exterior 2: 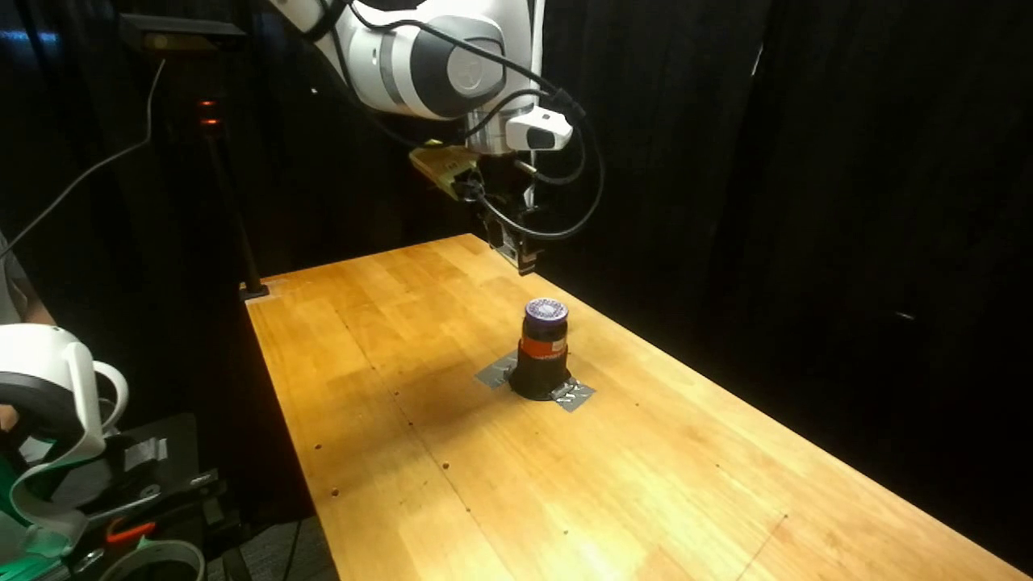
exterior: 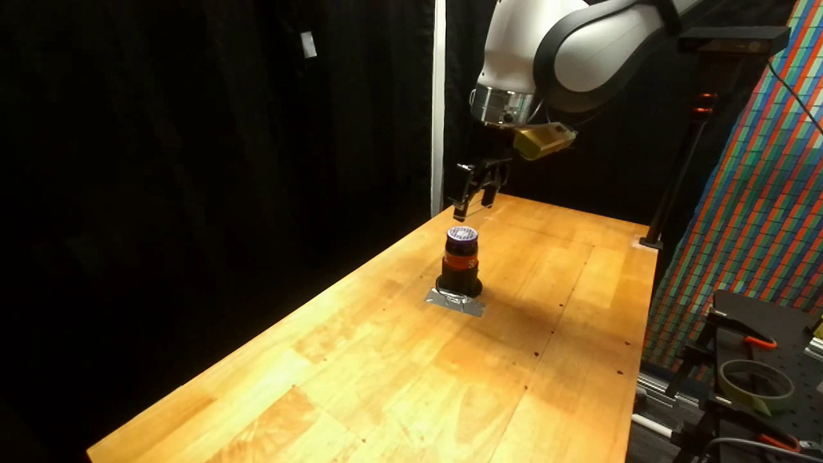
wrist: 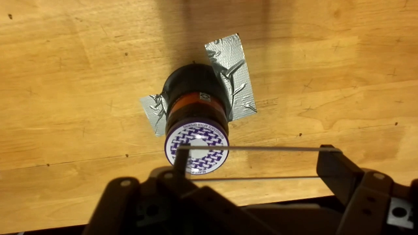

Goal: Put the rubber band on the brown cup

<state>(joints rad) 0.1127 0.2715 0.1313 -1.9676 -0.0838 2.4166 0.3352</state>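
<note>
A: "How did the gripper [wrist: 255,159] stand?"
B: "Wide, with the rubber band [wrist: 277,148] stretched around both fingers [wrist: 336,173]."
A: "And the brown cup [exterior 2: 545,332]?"
B: "It stood upright in a black holder [exterior 2: 539,378], silver tape [exterior 2: 575,395] over the foot, nearer the desk's [exterior: 450,379] long edge by the black curtain [exterior: 225,128]. The gripper hung higher, apart from the lid [exterior: 462,233]."

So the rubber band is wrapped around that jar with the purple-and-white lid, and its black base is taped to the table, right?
Not quite: the rubber band isn't around the jar; the wrist view shows it stretched across the open gripper. The rest is right: the purple-and-white lid, and the black base taped to the table.
</note>
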